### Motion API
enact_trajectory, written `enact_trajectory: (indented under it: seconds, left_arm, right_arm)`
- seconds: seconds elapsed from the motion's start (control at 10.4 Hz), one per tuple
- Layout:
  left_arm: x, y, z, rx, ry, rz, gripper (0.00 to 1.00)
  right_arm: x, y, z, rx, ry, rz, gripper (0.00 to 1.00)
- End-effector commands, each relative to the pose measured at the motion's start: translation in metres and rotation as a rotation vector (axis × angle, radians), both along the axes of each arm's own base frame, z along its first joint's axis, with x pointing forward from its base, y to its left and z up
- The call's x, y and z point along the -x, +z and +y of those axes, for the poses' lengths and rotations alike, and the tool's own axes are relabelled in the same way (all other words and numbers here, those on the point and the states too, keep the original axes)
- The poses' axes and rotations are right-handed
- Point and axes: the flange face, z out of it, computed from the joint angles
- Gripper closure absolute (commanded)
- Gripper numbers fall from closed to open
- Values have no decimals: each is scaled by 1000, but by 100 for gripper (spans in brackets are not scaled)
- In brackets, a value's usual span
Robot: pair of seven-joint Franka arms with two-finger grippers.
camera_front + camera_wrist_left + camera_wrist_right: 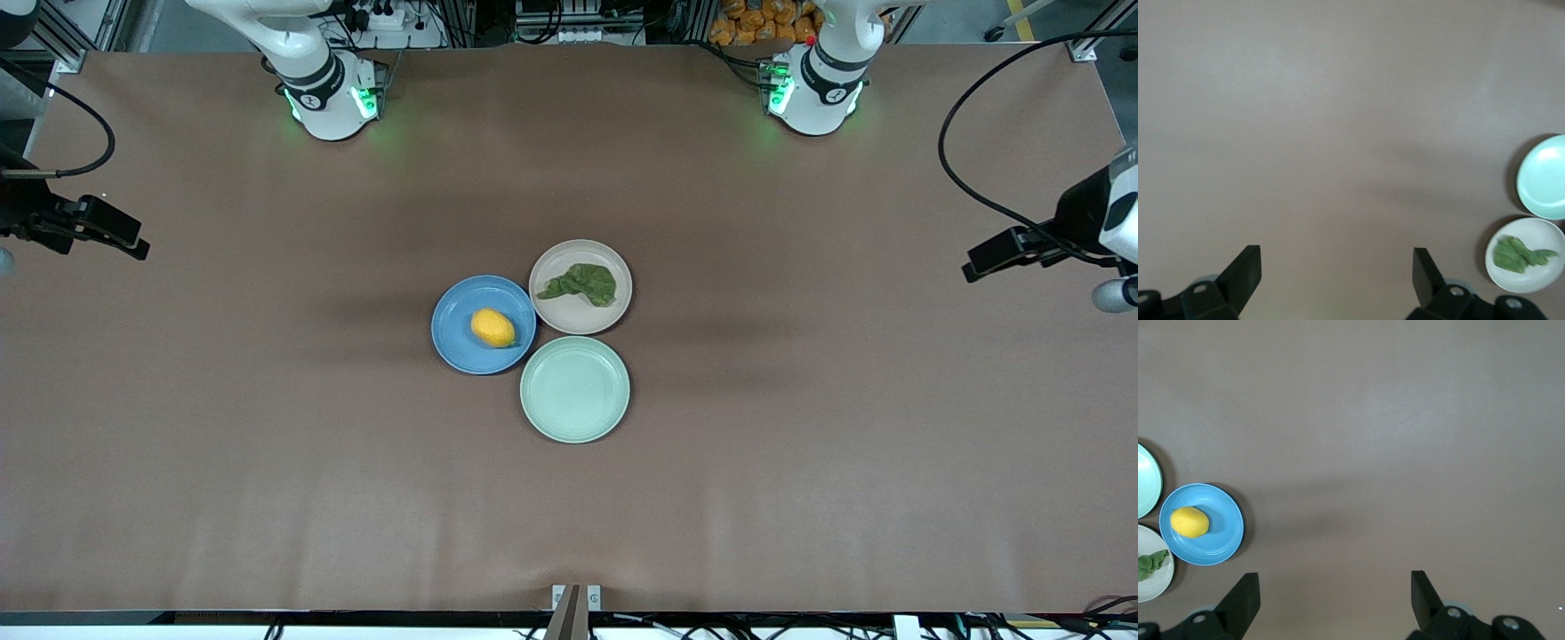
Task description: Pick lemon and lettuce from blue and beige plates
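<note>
One pale mint-green plate (574, 389) rests flat on the brown table covering (267, 444) near the table's middle — it carries nothing, and among the grouped dishes there it lies nearest the front camera. Past the table edge at the top of the front view sit a cluster of orange objects (760, 22), toward the left arm's end, and a white power strip with dark plugs (378, 13), toward the right arm's end — both off the work surface. Black cables (978, 133) loop over the table at both ends.
</note>
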Motion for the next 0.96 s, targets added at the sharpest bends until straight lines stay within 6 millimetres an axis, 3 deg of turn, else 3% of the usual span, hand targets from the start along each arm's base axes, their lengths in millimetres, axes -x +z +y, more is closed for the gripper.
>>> enact_trajectory:
  seconds: [0.0,0.29,0.39,0.58,0.68,0.87]
  left_arm:
    - [6,-9,-47,25,-87,28,0]
    - [11,-38,-109,41,-130,93,0]
    - [17,-57,-148,49,-138,136,0]
    - [30,-107,-238,76,-162,221,0]
    - [28,-132,-266,122,-135,244,0]
    - [15,-187,-290,229,-98,294,0]
  right_arm:
    - [5,-11,24,-21,31,21,0]
    - [4,-34,49,-39,72,45,0]
    - [5,-47,70,-37,106,46,0]
    - [6,-84,106,-36,170,49,0]
    - [5,-105,122,-36,198,42,0]
    - [6,-136,157,-39,259,42,0]
